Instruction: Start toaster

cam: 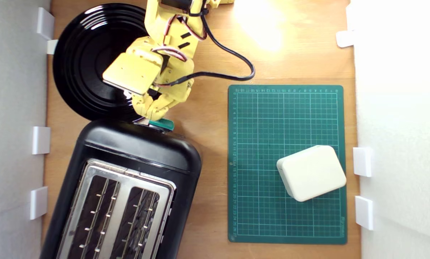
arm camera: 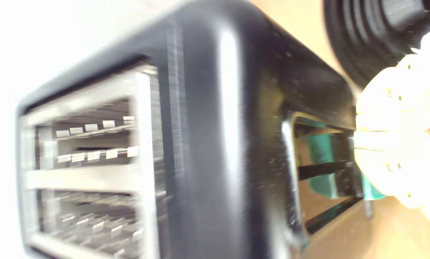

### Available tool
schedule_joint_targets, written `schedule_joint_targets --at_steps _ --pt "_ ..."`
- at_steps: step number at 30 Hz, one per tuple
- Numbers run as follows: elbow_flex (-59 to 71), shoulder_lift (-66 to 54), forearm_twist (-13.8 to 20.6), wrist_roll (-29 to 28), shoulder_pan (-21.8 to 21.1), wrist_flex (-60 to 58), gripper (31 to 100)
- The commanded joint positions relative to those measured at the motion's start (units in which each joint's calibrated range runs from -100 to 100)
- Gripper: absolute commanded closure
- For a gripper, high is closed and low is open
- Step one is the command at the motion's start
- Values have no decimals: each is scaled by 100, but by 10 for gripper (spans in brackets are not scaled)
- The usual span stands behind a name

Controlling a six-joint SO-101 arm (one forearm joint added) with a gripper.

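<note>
Wooden bench [cam: 207, 118], white-walled: glossy black two-slot toaster [cam: 135, 151], round black plate [cam: 81, 61], green gridded cutting mat [cam: 265, 118], cream rounded box [cam: 312, 172]. Yellow fingers [cam: 153, 115] at teal lever [cam: 162, 124]; grip indiscernible.

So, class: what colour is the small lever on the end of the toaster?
Teal-green. The lever on the black toaster shows best in the exterior view.

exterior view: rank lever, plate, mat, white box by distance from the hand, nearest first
1. Lever: right at the hand, on the toaster's end.
2. Plate: just beside the hand, toward the view's upper left.
3. Mat: off to the view's right.
4. White box: on the mat, lower right.
</note>
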Motion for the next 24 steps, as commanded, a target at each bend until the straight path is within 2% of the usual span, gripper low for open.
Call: schedule_joint_targets --at_steps 1,4,7,12,16,19,24 --pt "-296 -900 -51 184 -163 -11 989" --pt "-68 -1557 -61 148 -266 -11 989" --pt "468 -2332 -61 142 -552 -19 989" --pt "1513 -3639 -42 -434 -1012 -28 989" --pt "2249 -4480 -117 -922 -1123 -28 989" --pt "2839 -5013 -23 -1237 -1171 -28 989" --pt "4030 -5829 -4 -1299 -1250 -19 989"
